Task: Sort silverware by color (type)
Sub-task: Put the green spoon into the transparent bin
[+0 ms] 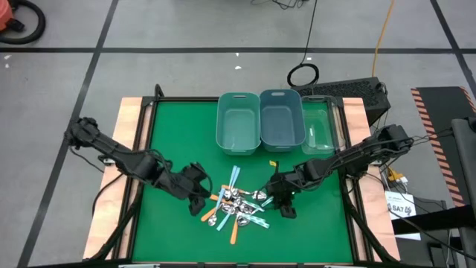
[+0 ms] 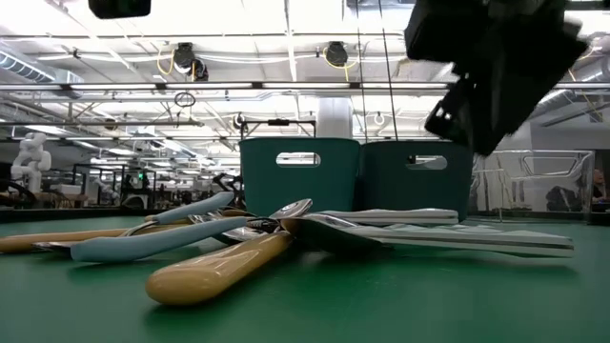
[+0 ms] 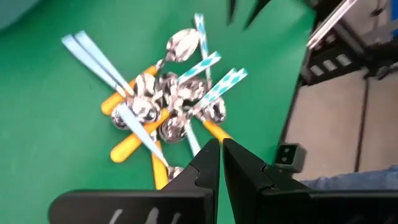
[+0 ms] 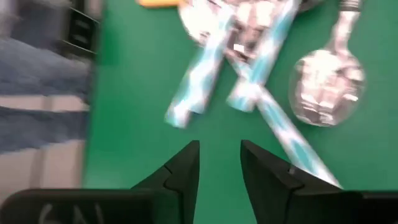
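The silverware (image 1: 236,207) lies in a loose heap on the green mat near the table's front: small spoons with shiny bowls and orange, light blue or teal-patterned handles, crossing over one another (image 3: 168,102). My left gripper (image 1: 202,195) hangs just left of the heap, shut, with its tips (image 3: 221,155) over the heap's near-left edge. My right gripper (image 1: 281,199) hangs at the heap's right side, open (image 4: 219,158), with bare mat between its fingers. A few patterned handles (image 4: 199,81) and a spoon bowl (image 4: 326,84) lie just ahead of it.
Two teal bins (image 1: 238,123) (image 1: 281,119) and a clear bin (image 1: 320,126) stand side by side at the mat's far edge, behind the heap. Bare green mat (image 1: 171,149) lies on the left and between heap and bins. Wooden borders (image 1: 134,119) flank the mat.
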Tool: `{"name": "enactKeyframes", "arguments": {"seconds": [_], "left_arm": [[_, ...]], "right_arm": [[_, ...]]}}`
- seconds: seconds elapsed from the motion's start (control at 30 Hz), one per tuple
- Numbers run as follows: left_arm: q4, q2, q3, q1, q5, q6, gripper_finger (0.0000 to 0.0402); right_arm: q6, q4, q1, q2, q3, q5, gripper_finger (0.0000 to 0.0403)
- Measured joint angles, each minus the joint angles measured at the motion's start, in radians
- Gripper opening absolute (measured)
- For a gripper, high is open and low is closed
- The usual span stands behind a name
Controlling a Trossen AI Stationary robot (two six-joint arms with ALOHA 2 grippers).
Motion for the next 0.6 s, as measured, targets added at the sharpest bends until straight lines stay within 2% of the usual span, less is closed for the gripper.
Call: {"name": "enactKeyframes", "arguments": {"seconds": [0.13,0.27,0.5,0.6], "left_arm": [[0.017,0.044,0.0,-0.009,0.016,-0.023,0.0027],[0.044,0.062,0.0,-0.013,0.053,-0.057,0.0039],[-0.002,0.074,0.0,-0.056,0.034,-0.11,0.0138],[-0.021,0.073,0.0,-0.067,0.028,-0.118,0.0168]], "right_arm": [[0.027,-0.003,0.035,-0.018,0.026,0.008,0.012],[0.057,0.014,0.063,-0.018,0.042,0.084,0.0122],[0.074,0.023,0.077,-0.014,0.043,0.168,0.0122],[0.055,0.022,0.077,-0.014,0.042,0.217,0.0122]]}}
